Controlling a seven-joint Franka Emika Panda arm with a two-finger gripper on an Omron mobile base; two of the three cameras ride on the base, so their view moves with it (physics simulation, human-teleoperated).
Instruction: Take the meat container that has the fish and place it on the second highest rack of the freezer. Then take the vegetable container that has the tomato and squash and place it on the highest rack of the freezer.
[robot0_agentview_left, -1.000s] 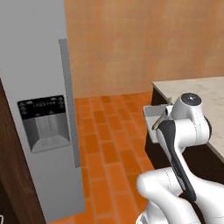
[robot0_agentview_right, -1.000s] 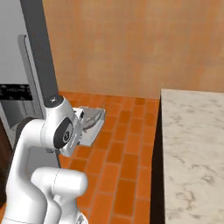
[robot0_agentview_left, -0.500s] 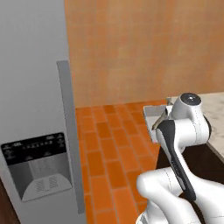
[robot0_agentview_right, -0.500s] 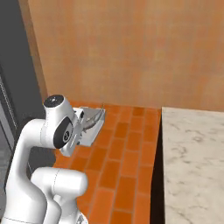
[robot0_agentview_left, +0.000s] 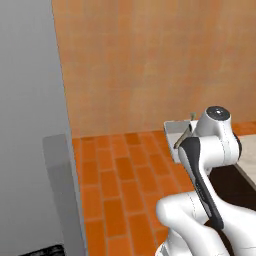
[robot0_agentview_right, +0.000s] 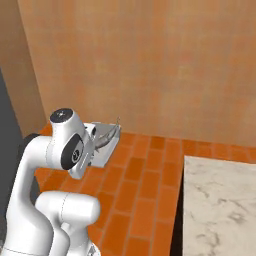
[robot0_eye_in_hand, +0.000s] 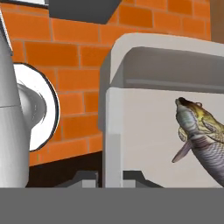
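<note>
Tray: I am carrying the fish tray (robot0_eye_in_hand: 144, 131) in the air in front of the arm, over the brick floor (robot0_agentview_left: 125, 185), because its place is the second shelf from the top inside the freezer and it has to travel there first.
Fish: the fish (robot0_eye_in_hand: 203, 140) is lying flat on the tray's pale bottom, head toward the far wall of the tray; in the right base view it is showing as a thin grey curve (robot0_agentview_right: 107, 137) inside the tray, only its tail above the rim.
Tray attitude: I am keeping it roughly level, as I read it, so the fish is not sliding out over the low walls.
Gripper: the gripper (robot0_eye_in_hand: 111, 177) is pinching the near wall of the tray; the two dark tips are sitting on either side of that wall, nearly closed, clenched on the thin edge.
Freezer: the grey freezer (robot0_agentview_left: 30, 125) is standing to the left in the left base view, its long handle (robot0_agentview_left: 62, 190) near the bottom; I am not seeing its shelves from here.
Counter: the marble counter (robot0_agentview_right: 220, 200) is lying to the right, well apart from the tray.
Progress: I am judging this as the carrying stage of the first half; the tray is not yet on any shelf.
</note>
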